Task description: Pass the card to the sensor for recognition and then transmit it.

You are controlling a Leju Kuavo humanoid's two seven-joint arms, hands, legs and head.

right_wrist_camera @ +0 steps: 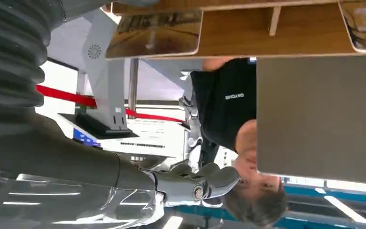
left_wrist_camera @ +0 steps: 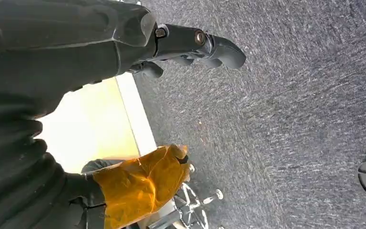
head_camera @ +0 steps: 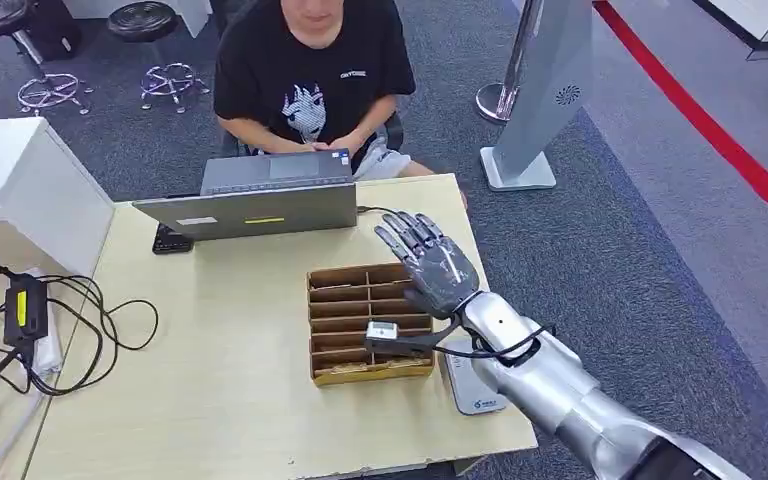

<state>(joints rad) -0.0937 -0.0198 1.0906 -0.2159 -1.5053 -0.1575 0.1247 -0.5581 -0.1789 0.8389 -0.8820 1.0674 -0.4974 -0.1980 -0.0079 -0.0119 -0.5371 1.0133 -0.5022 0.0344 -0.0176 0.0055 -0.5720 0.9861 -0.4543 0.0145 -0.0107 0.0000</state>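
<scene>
**Right robot hand spread above the card box, no card held**

Head view: right robot hand (head_camera: 430, 262) hovers palm-down, fingers apart and grasping nothing, over the far right corner of the wooden divider box (head_camera: 368, 322) on the desk (head_camera: 230, 390). A white card reader (head_camera: 471, 385) lies just beside the box on its right, partly under the forearm. A person in a black shirt (head_camera: 310, 75) sits behind a grey laptop (head_camera: 260, 200) at the far edge. No card can be picked out in the slots from here. By my reading the task is near its start: nothing has been picked up, so the scan and the handover both remain.

Left wrist view: left robot hand (left_wrist_camera: 190, 45) hangs beside the desk edge over grey carpet, fingers stretched out nearly straight, holding nothing. Its own thumb, wrapped in orange, shows near the desk edge.

Right wrist view: box underside and dividers run along one edge, with two glossy cards (right_wrist_camera: 155, 34) standing in slots; their print is unreadable. The fingers (right_wrist_camera: 219, 179) are empty. The laptop's back hides much of the person.
</scene>
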